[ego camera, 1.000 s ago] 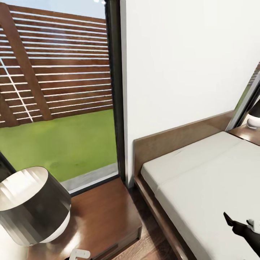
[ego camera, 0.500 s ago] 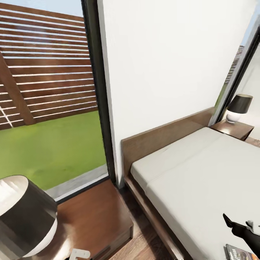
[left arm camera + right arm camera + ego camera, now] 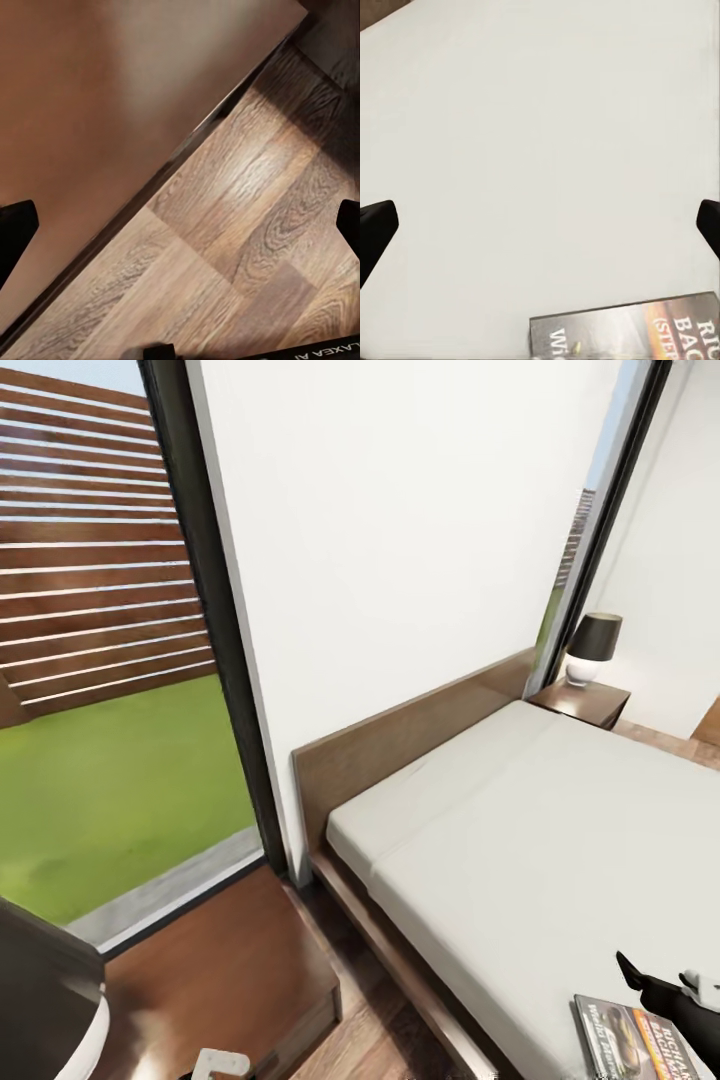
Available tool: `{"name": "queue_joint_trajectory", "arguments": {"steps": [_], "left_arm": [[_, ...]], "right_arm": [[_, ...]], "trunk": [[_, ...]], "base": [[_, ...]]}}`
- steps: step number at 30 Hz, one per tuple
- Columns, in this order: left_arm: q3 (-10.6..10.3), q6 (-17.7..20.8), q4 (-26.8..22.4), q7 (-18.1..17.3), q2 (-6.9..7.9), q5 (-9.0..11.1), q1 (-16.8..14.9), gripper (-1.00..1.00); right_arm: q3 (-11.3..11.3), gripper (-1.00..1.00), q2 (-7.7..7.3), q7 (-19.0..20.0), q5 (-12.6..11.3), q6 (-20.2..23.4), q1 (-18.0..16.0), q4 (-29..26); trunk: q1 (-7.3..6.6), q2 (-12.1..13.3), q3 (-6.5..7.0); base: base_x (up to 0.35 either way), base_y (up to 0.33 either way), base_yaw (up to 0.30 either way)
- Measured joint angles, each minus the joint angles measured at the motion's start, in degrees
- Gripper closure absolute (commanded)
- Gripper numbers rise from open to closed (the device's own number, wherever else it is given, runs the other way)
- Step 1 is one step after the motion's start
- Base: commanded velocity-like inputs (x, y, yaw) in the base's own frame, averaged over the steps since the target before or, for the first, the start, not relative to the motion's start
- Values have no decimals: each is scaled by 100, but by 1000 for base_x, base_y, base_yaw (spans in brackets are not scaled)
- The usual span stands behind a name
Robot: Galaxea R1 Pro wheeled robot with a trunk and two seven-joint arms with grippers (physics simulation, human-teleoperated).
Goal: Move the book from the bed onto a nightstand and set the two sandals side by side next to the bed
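The book (image 3: 622,1040), dark grey with an orange band, lies flat on the bed's pale mattress (image 3: 520,830) near its front edge. My right gripper (image 3: 662,982) hovers just above and beside the book, not touching it. In the right wrist view the book (image 3: 630,330) lies at the bottom right, below the open fingers (image 3: 375,229), with bare mattress (image 3: 540,150) between them. A glossy reddish-brown nightstand (image 3: 215,960) stands left of the bed. My left gripper (image 3: 180,225) is open over that nightstand's edge (image 3: 90,112) and the plank floor (image 3: 247,225). The two sandals are out of view.
A dark-shaded lamp (image 3: 40,1000) stands on the near nightstand's left part. A second nightstand (image 3: 582,704) with a small lamp (image 3: 594,646) sits beyond the bed's far side. The brown headboard (image 3: 410,740) meets a white wall; a tall dark-framed window (image 3: 110,660) is at the left.
The head camera has turned right, so the whole scene slid left. The book has come into view at the bottom right. Both grippers keep their places in the picture.
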Motion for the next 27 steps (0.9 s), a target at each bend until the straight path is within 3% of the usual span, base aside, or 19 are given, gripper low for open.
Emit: {"name": "queue_joint_trajectory", "arguments": {"steps": [4, 27], "left_arm": [[0, 0, 0, 0, 0, 0, 0, -100], [0, 0, 0, 0, 0, 0, 0, -100]], "right_arm": [[0, -100, 3, -1, 1, 0, 0, 0], [0, -100, 4, -2, 7, 0, 0, 0]], "trunk": [[0, 0, 0], [-505, 922, 413]], "base": [[0, 0, -283], [0, 0, -283]]}}
